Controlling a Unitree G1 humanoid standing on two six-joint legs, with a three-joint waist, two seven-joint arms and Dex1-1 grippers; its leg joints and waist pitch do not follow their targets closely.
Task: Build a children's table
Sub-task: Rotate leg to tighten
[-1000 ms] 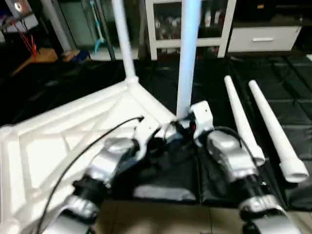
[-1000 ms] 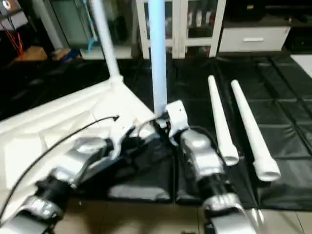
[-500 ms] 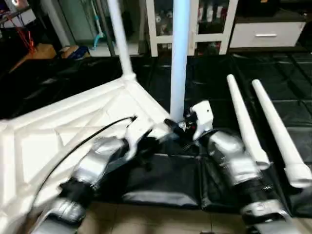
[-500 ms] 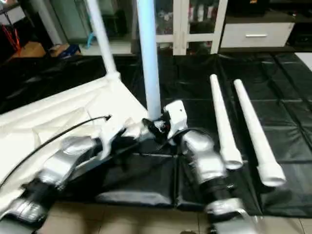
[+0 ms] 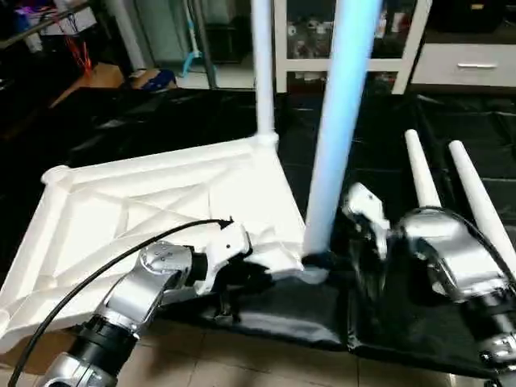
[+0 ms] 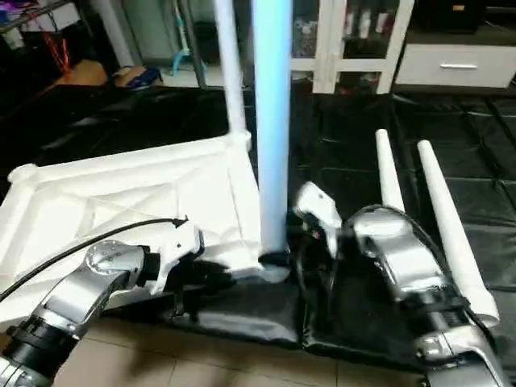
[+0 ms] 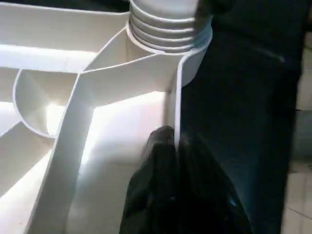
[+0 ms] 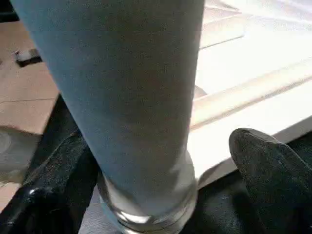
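Two legs upright in tabletop (image 5: 161, 201) | left tool (image 7: 175, 146) clenched on tabletop rim | right tool (image 8: 146, 185) released around leg (image 5: 339, 121)

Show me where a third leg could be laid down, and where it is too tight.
Free: the black mat beyond the tabletop, and the mat strip between the near standing leg and the two loose legs. Crowded: the near corner, where both grippers flank that leg.
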